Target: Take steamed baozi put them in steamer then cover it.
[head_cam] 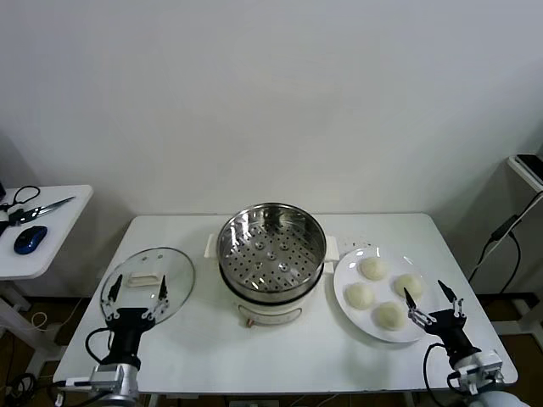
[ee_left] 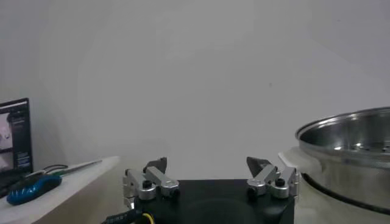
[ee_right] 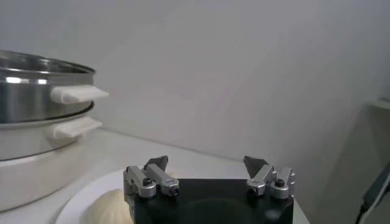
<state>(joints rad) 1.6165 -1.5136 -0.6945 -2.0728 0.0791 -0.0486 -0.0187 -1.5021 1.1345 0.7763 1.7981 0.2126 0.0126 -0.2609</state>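
While the cover (head_cam: 148, 284) seemingly lies under it, the left gripper (head_cam: 137, 291) gapes wide, empty, like the right gripper (head_cam: 433, 300).

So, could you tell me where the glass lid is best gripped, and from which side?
Probably by the cream-white handle at the centre of the cover, coming straight down. The lid lies flat on the table, so its rim offers little hold. The open left gripper is nearest.

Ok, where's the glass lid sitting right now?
In the head view the glass lid lies flat on the table's left side, next to the steamer, with the left gripper in front of its near edge.
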